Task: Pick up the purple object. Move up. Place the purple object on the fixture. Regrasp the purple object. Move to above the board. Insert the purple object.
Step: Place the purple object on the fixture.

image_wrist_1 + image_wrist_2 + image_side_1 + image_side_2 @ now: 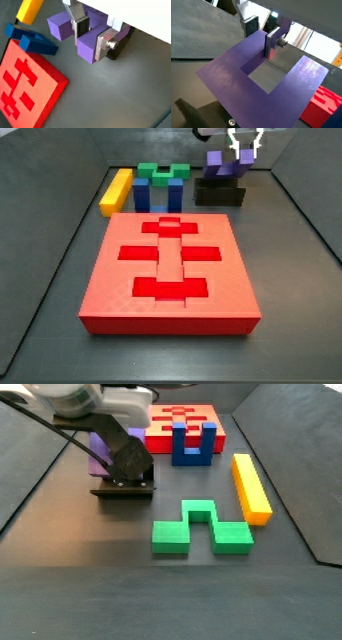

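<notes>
Wrist views both show the gripper (92,35) with its flat silver fingers (101,46) set either side of one prong of the purple object (89,49), the dark pads pressed against the purple faces, so the jaws are closed to the width of that prong and have hold of it. Up close in a wrist view the purple object (271,82) fills most of the frame, its U-shaped notch open toward the camera and a silver finger (272,44) flat against one prong near its tip.

From a side view, the gripper (243,146) hangs at about one o'clock, at the far end of the floor, with the purple object (223,166) held above the black fixture (219,194). In a side view taken from another angle, the dark arm and gripper (123,446) cover most of the purple object (96,452), which shows only as a sliver above the fixture (122,487) at about ten o'clock.

The red board (168,268) lies in the middle, well apart from the fixture, its brighter red recesses unfilled. Beyond it at about eleven o'clock stands the blue U-shaped block with the green notched block (166,171) behind it, and the yellow bar (116,191) just beside it.
</notes>
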You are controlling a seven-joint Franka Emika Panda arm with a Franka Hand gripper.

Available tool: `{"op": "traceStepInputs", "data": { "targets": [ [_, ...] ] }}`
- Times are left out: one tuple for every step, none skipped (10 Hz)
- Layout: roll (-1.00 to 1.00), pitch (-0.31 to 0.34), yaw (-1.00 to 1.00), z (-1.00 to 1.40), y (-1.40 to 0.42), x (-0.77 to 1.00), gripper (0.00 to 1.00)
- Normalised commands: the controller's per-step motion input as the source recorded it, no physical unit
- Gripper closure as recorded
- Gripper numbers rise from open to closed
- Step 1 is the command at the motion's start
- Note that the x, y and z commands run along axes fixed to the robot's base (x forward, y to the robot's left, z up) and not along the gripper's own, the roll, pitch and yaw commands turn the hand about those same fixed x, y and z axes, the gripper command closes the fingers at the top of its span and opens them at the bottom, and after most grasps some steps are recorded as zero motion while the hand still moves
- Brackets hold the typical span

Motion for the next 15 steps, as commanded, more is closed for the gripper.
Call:
{"op": "traceStepInputs", "data": {
  "targets": [
    [0.06,0.123,0.0,-0.31,-0.14,0.0,1.0],
    [0.09,0.086,0.0,-0.49,-0.13,0.0,1.0],
    [0.06,0.08,0.0,-0.44,-0.09,0.0,1.0],
    [0.0,0.14,0.0,-0.13,0.0,0.0,1.0],
    [0.0,0.0,0.0,0.0,0.03,0.0,1.0],
    [0.0,0.0,0.0,0.0,0.13,0.0,1.0],
    [0.0,0.0,0.0,0.0,0.09,0.0,1.0],
    [0.0,0.0,0.0,0.0,0.04,0.0,1.0],
    [0.0,0.0,0.0,-0.02,0.0,0.0,1.0],
    [0.03,0.0,0.0,-0.09,0.0,0.0,1.0],
    [0.15,0.0,0.0,-0.11,0.0,0.0,1.0],
    [0.2,0.0,0.0,-0.16,0.01,0.0,1.0],
    [0.16,0.0,0.01,-0.15,0.03,0.0,1.0],
    [0.0,0.0,0.0,-0.03,0.0,0.0,1.0],
    [0.0,0.0,0.0,-0.09,0.0,0.0,1.0]
  ]
}}
